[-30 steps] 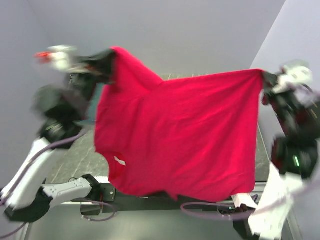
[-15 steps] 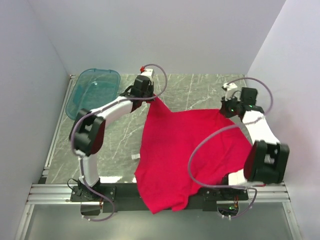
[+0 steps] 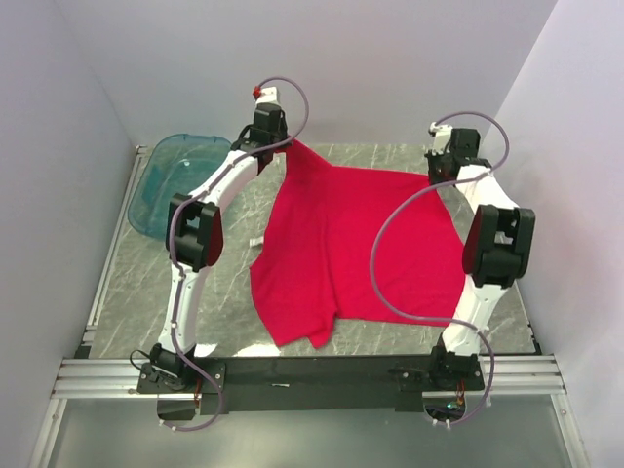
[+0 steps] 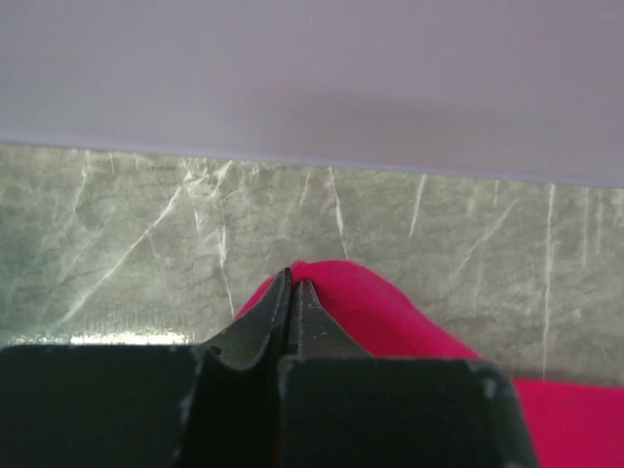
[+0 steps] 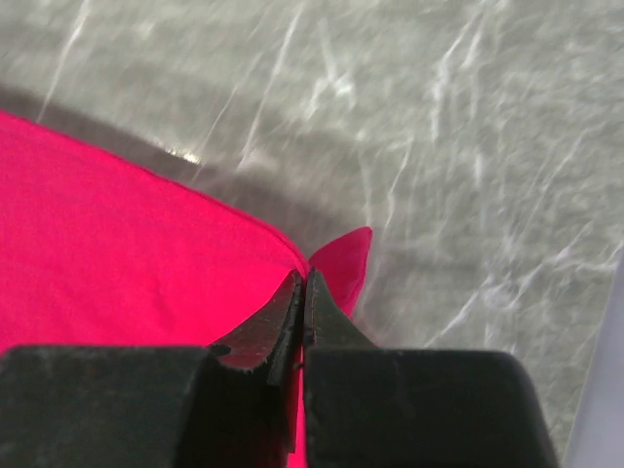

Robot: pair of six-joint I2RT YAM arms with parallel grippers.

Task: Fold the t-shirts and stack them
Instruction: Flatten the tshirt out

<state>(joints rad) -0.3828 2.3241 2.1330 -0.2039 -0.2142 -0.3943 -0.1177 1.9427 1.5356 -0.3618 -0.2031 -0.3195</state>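
Observation:
The red t-shirt (image 3: 351, 244) lies spread over the marble table, its far edge lifted at two corners. My left gripper (image 3: 289, 146) is shut on the far-left corner, red cloth (image 4: 351, 292) bulging past its closed tips (image 4: 292, 278). At the far right my right gripper (image 3: 432, 175) is shut on the other corner; a small red flap (image 5: 343, 261) sticks out beyond its tips (image 5: 303, 278). The shirt's near part (image 3: 302, 327) rests flat, short of the table's front edge.
A translucent teal tub (image 3: 175, 180) stands at the table's far left, just left of the left arm. Grey walls close in at the back and both sides. A metal rail (image 3: 312, 375) with the arm bases runs along the near edge.
Both arms swung the shirt from high in front of the camera down and toward the back wall. The cloth now lies spread on the table, farther back than half a second ago.

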